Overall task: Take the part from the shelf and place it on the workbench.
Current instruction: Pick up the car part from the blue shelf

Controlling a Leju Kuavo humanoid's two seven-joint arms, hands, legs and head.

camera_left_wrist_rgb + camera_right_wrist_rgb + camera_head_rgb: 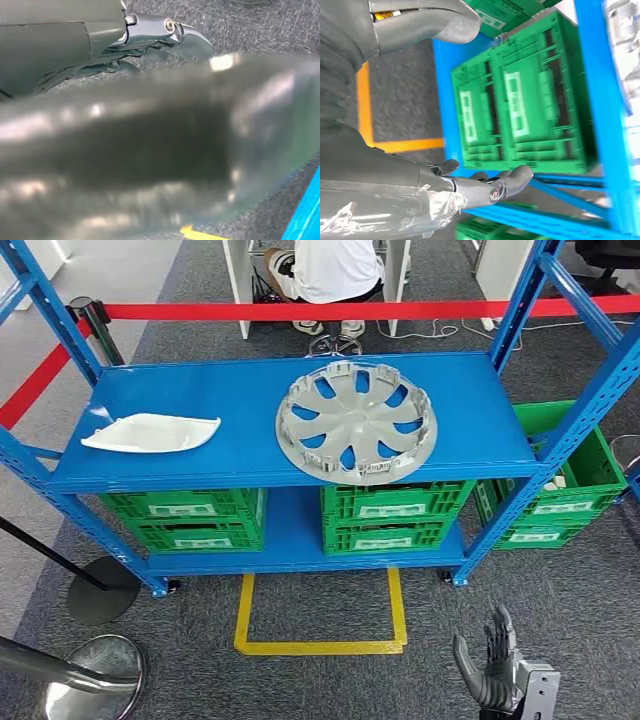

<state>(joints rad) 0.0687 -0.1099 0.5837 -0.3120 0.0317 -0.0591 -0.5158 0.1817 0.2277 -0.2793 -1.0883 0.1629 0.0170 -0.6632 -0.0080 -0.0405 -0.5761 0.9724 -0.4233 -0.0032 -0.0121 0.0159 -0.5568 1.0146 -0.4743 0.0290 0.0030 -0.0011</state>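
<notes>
Two parts lie on the blue shelf (483, 430), far ahead of the empty, spread right hand (494, 665): a wheel cover (356, 422) and white trim (151, 432). Overhanging, the cover could tip if nudged. Left hand (166, 32): state unclear.

Your right hand (494, 665) sat at the lower right of the head view, fingers apart and pointing up, holding nothing. In its wrist view your left hand (162, 35) reached along the upper left, fingers extended, nothing gripped.

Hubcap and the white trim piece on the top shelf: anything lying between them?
Nothing. In the head view, bare blue shelf top separates the white trim piece from the hubcap.
</notes>
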